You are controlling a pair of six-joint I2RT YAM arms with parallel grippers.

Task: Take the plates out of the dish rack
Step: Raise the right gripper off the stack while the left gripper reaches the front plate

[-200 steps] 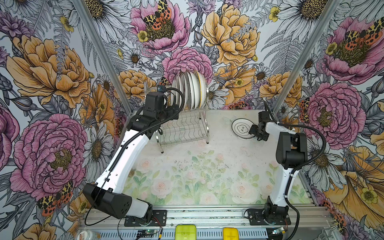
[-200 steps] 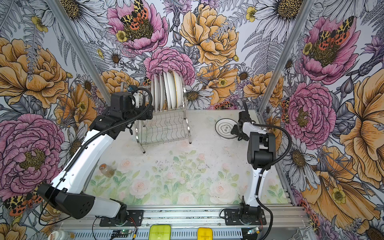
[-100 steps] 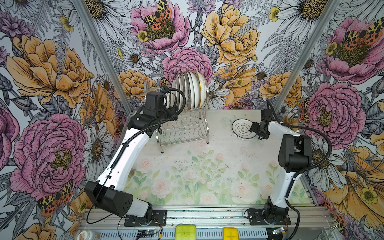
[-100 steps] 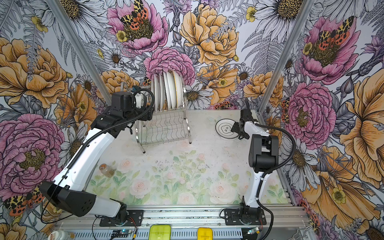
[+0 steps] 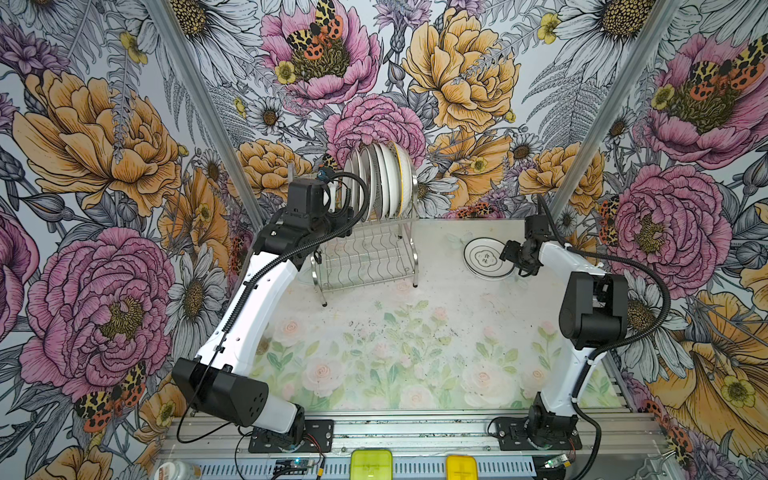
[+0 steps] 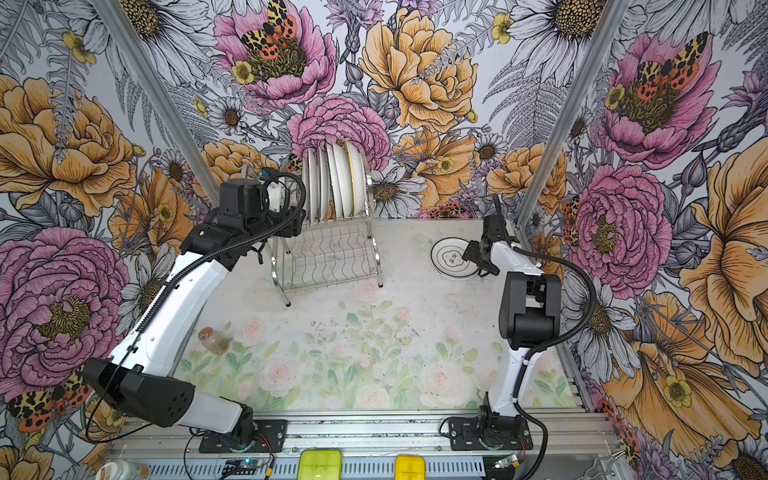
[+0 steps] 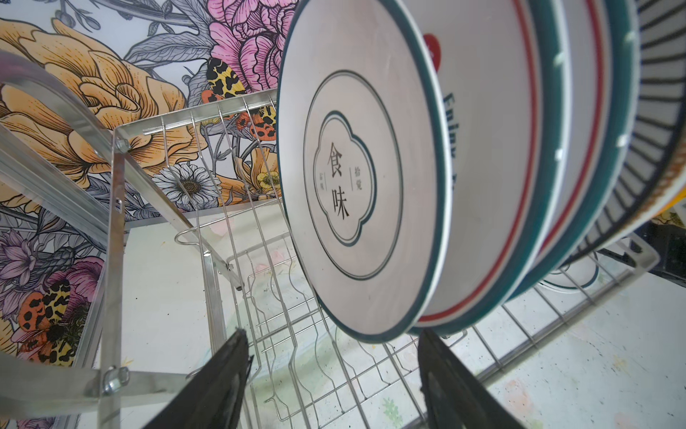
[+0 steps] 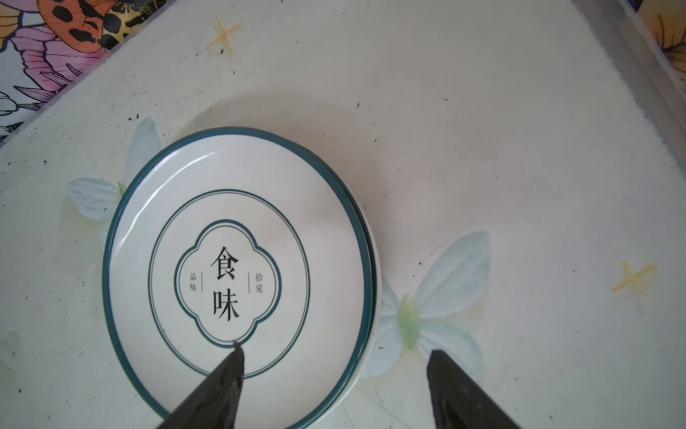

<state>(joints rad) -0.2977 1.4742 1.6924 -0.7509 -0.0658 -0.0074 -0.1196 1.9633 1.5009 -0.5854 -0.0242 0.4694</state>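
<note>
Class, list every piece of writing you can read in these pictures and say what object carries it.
"食味", flanked by small "品味" and "拾覚": flat-lying plate on the table.
"食味", same emblem, side characters too blurred to confirm: front plate in the dish rack.
"Enj…", the rest hidden: second plate behind it.
No other text is readable.

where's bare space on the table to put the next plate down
Widest bare patch: the floral table mat between the shiny steel wire dish rack and the front aluminium rail. A narrower strip lies between rack and the stacked teal-rimmed white plates. Crowded: the right claw over that stack.
</note>
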